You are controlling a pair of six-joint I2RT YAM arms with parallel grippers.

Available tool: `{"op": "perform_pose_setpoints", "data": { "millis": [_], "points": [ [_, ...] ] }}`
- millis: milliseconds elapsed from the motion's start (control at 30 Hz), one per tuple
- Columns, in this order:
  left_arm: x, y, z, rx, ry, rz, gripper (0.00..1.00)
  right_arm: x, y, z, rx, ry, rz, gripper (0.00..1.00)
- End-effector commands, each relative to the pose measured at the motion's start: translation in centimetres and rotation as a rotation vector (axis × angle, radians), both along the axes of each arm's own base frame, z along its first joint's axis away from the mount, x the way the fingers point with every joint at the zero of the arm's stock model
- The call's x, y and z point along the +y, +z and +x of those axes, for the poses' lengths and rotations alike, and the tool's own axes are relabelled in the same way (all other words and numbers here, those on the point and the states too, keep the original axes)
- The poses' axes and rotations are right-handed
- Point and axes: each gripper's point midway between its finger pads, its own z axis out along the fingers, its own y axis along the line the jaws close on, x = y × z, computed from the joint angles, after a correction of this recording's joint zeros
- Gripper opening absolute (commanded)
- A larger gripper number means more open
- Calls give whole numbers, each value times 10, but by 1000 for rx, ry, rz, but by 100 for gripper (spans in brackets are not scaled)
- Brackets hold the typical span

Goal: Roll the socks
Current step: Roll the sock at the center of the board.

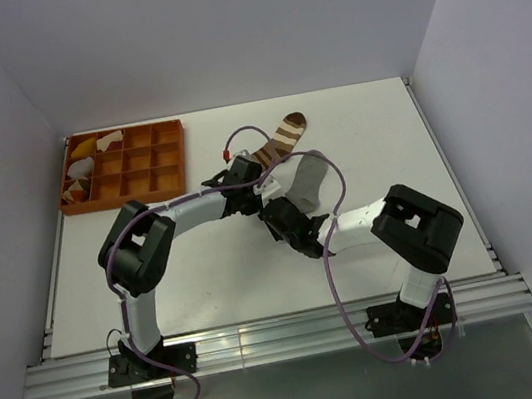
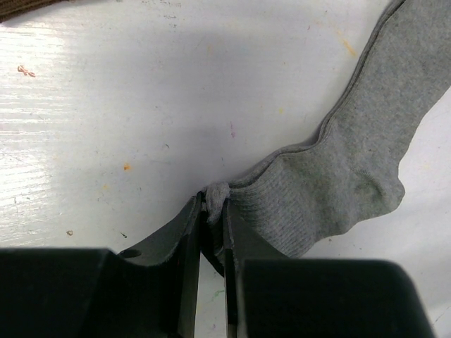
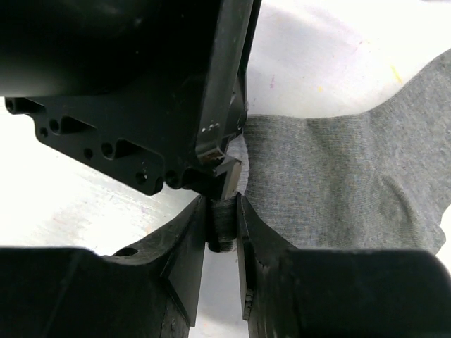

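The grey sock (image 1: 309,176) lies flat mid-table, its cuff end toward both grippers. Beyond it, the brown sock with white stripes (image 1: 283,134) lies slanted toward the table's back. My left gripper (image 2: 213,204) is shut on a corner of the grey sock's (image 2: 352,176) cuff edge. Right beside it, my right gripper (image 3: 223,205) has its jaws part open around a dark ribbed bit of the same sock's (image 3: 338,183) cuff. Seen from above, the left gripper (image 1: 248,195) and right gripper (image 1: 275,214) almost touch. Only a brown sliver (image 2: 28,5) shows in the left wrist view.
An orange compartment tray (image 1: 182,158) sits at the back left, holding yellow and white cloth pieces (image 1: 86,149) in its left cells. The left gripper's black body (image 3: 141,84) fills the top of the right wrist view. Walls close in the table's sides and back.
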Motion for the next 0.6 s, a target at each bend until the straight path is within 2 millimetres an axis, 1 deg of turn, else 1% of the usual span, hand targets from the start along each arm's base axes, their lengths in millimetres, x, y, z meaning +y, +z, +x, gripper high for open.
{"op": "perform_pose_setpoints", "data": {
  "millis": [0,133,400,433,500,533,567],
  "points": [
    [9,-13,-16,61,-10,57,0,24,-12,-26,59,134,-23,30],
    [12,-13,-16,73,12,35,0,24,-13,-29,78,129,-20,33],
    [9,-10,-14,82,25,13,0,23,-33,-34,125,119,-93,34],
    [8,-10,-14,84,30,10,0,24,-33,-32,125,113,-97,30],
    [8,-10,-15,85,36,4,0,20,-38,-33,136,93,-115,18],
    [9,-8,-14,80,47,-6,0,18,-38,-33,140,77,-113,5],
    [9,-7,-14,79,53,-10,0,17,-36,-33,140,74,-108,0]
  ]
}}
